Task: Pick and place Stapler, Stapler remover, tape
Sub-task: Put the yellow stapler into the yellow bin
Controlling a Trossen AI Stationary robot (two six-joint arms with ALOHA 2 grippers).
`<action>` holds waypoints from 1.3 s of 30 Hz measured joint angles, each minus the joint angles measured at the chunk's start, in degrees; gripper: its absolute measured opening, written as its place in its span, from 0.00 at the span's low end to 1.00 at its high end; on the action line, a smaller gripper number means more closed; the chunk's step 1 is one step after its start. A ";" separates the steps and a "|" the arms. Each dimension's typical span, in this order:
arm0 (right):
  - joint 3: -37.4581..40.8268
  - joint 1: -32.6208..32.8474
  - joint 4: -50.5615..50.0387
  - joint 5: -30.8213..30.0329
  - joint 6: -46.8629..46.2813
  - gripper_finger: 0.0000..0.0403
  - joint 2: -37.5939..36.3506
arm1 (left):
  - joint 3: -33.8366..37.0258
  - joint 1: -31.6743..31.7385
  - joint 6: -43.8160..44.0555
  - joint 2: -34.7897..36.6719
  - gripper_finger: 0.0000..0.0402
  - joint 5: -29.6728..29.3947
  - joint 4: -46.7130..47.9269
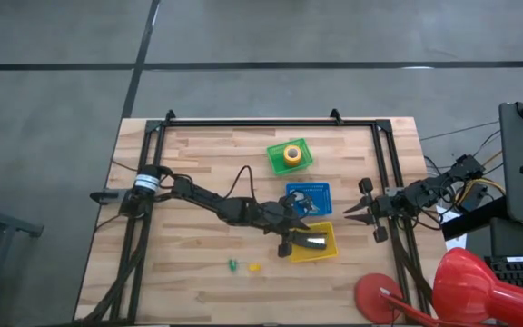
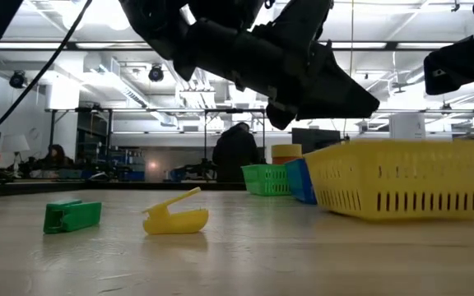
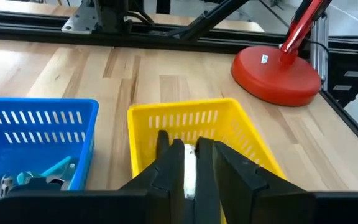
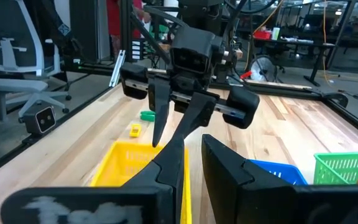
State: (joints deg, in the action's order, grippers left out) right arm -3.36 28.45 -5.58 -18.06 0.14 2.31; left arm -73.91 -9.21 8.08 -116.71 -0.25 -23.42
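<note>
My left gripper [image 1: 302, 238] hangs over the yellow basket [image 1: 330, 255], part open above the dark stapler [image 1: 317, 240]. Between the fingers in the left wrist view only the stapler's pale metal side [image 3: 189, 174] shows. The yellow tape roll [image 1: 291, 154] sits in the green basket [image 1: 274, 160]. A small cyan object [image 3: 50, 170] lies in the blue basket [image 1: 321, 187]. My right gripper [image 1: 346, 214] waits open, just right of the yellow and blue baskets. My left gripper holds nothing between its two fingers [image 3: 166, 165]; the stapler's pale metal side [image 3: 189, 163] shows through the gap. The fingers slant down from the table's left. In the low view the left gripper stands above the yellow basket's rim [image 2: 385, 148], clear of the stapler in the basket.
A green bit [image 1: 232, 265] and a yellow bit [image 1: 254, 267] lie on the bare wood left of the yellow basket, near the front edge. A red lamp base [image 1: 379, 295] stands at the near right corner. A black frame runs along the far and side edges.
</note>
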 joint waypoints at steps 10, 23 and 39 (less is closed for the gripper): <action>0.00 0.00 0.00 0.01 0.00 0.13 -0.02 | 0.02 0.00 -0.29 3.23 0.21 1.17 7.54; 0.00 0.02 0.02 0.00 -0.05 0.13 0.12 | 0.04 -2.76 -0.09 10.84 0.21 1.24 36.97; 0.00 0.02 -0.02 0.00 -0.02 0.13 0.13 | 0.31 -10.95 2.16 11.82 0.21 4.19 48.56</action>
State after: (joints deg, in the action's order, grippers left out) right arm -3.36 28.47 -5.61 -18.06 0.12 2.44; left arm -73.60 -20.16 10.24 -104.88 3.95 25.15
